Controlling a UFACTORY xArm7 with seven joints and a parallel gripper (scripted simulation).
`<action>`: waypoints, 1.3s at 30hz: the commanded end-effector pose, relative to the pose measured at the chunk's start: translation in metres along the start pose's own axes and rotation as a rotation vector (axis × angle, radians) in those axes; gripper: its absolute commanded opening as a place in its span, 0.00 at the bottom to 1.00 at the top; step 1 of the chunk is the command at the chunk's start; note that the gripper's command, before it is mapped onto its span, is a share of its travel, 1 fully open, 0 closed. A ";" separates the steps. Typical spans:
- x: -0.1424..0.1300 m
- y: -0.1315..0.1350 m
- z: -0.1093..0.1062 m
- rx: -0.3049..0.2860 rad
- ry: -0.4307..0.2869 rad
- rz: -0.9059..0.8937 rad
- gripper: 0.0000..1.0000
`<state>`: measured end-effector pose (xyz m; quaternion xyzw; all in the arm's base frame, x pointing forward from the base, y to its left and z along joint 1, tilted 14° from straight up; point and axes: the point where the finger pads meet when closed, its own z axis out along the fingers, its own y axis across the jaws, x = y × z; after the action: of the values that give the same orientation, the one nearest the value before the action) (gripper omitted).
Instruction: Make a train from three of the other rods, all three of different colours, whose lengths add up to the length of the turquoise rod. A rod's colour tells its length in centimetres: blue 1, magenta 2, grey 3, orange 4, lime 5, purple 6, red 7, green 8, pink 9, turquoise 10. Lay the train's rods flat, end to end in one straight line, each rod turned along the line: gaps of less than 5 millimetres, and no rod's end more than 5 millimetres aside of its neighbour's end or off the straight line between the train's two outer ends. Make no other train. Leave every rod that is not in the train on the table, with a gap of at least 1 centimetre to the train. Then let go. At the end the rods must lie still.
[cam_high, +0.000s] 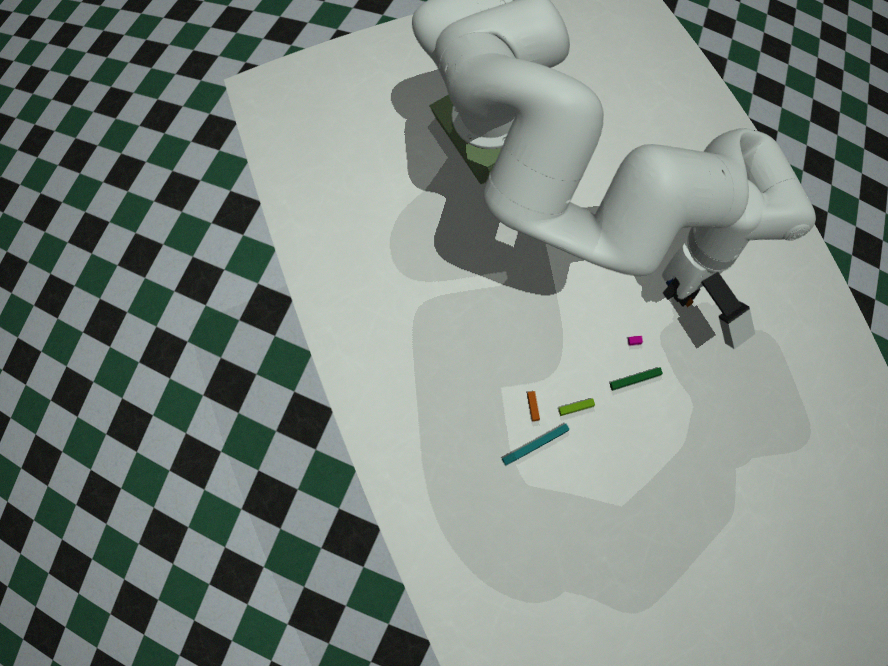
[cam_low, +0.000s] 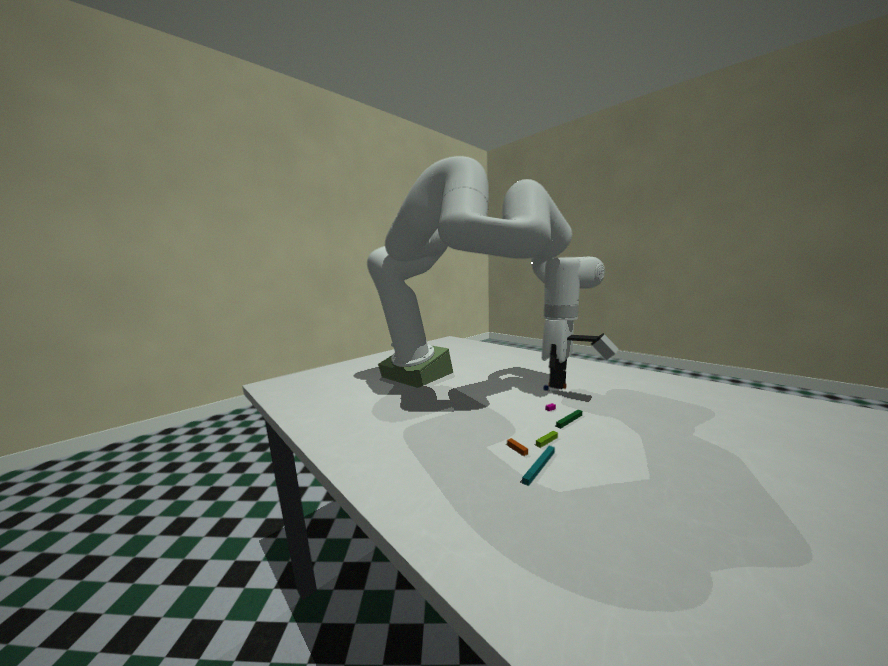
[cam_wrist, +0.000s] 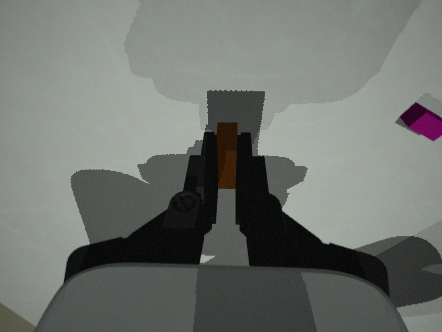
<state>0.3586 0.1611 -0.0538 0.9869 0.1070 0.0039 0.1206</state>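
My gripper (cam_high: 685, 297) (cam_low: 558, 383) (cam_wrist: 227, 152) stands at the back right of the rod group, low over the table, shut on a short orange-brown rod (cam_wrist: 227, 157) that runs along the gap between the fingers. A tiny blue rod (cam_high: 668, 282) (cam_low: 545, 387) lies right beside the fingers. The magenta rod (cam_high: 634, 340) (cam_wrist: 422, 120) lies a little nearer the front. Then come the green rod (cam_high: 635, 378), the lime rod (cam_high: 575, 406), a second orange rod (cam_high: 532, 405) and the turquoise rod (cam_high: 535, 443), all flat and apart from one another.
The arm's base (cam_low: 416, 365) stands midway along the table's far left end. The wrist camera's grey box (cam_high: 736, 326) juts out beside the gripper. The table's right edge runs close behind the gripper.
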 end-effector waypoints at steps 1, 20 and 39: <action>0.001 -0.001 -0.001 0.001 0.003 0.000 0.04; 0.001 -0.001 0.009 0.001 0.003 0.000 0.04; 0.001 -0.001 0.011 0.001 0.003 0.000 0.04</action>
<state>0.3590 0.1582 -0.0657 0.9869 0.1071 0.0039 0.1206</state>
